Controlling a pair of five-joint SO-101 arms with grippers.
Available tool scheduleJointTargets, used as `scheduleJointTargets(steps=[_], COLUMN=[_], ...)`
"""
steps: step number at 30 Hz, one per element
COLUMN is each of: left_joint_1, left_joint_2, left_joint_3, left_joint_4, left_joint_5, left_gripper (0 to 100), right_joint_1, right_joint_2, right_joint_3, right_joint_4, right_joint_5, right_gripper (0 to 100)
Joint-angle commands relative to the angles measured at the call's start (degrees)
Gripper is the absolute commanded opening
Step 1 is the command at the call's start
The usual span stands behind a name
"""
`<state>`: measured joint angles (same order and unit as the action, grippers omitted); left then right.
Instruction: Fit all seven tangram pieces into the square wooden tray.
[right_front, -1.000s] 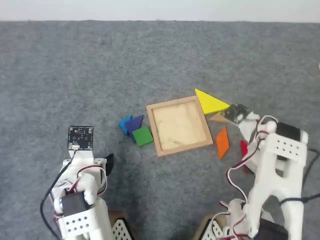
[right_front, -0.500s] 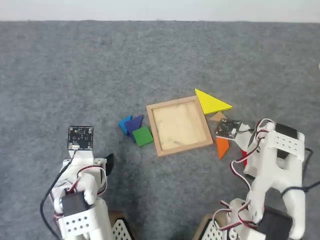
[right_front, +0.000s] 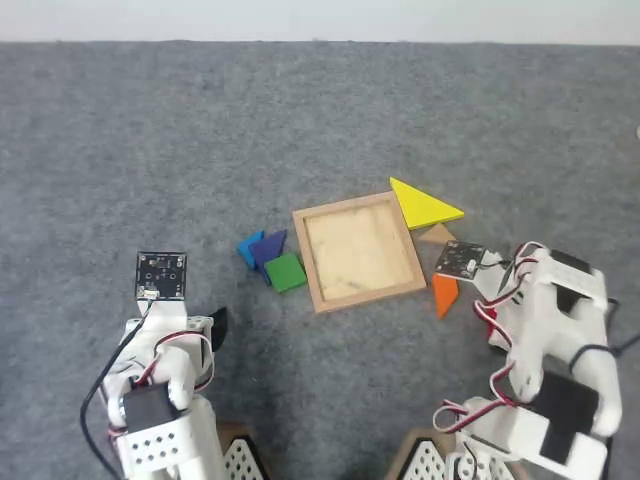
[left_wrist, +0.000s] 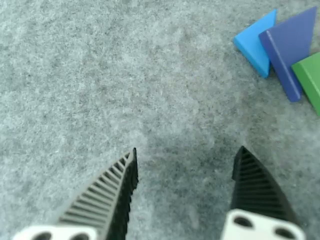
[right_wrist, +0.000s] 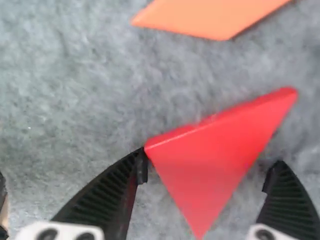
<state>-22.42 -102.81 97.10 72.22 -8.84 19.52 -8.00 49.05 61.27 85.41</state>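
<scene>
Worktop (right_front: 200, 130) covered by a grey, felt-like mat (left_wrist: 100, 75) with a short, mottled, fibrous nap, seen close up in both wrist views. Beyond the far edge of the mat runs a pale, plain band (right_front: 320, 20); whether it is wall or bare surface cannot be told. Lighting is even and diffuse, with soft shadows.

Red triangle (right_wrist: 215, 170), orange parallelogram (right_wrist: 210, 17), yellow triangle (right_front: 422, 205), green square (right_front: 286, 272), grey carpet (right_front: 200, 130)

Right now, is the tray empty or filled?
Empty. The tray is bare wood inside; the yellow piece and green piece lie outside it.
</scene>
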Motion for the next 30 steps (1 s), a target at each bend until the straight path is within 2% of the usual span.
scheduleJointTargets(steps=[1,18,25,30], left_joint_1=[0.0,0.0,0.0,0.0], left_joint_2=[-1.2,-1.2,-1.2,-1.2], left_joint_3=[-0.7,-0.7,-0.7,-0.7], left_joint_4=[0.2,0.2,0.2,0.2], left_joint_5=[0.3,0.3,0.3,0.3], left_gripper=[30,30,30,30], right_joint_1=[-2.2,-4.4,-9.1,-8.9], right_joint_2=[0.0,0.2,0.3,0.3], right_joint_3=[-0.4,-1.5,-1.4,-1.4], right_joint_4=[1.0,0.6,1.0,0.6], right_joint_5=[-0.8,-23.4,-28.7,-30.4], right_gripper=[36.2,36.2,36.2,36.2])
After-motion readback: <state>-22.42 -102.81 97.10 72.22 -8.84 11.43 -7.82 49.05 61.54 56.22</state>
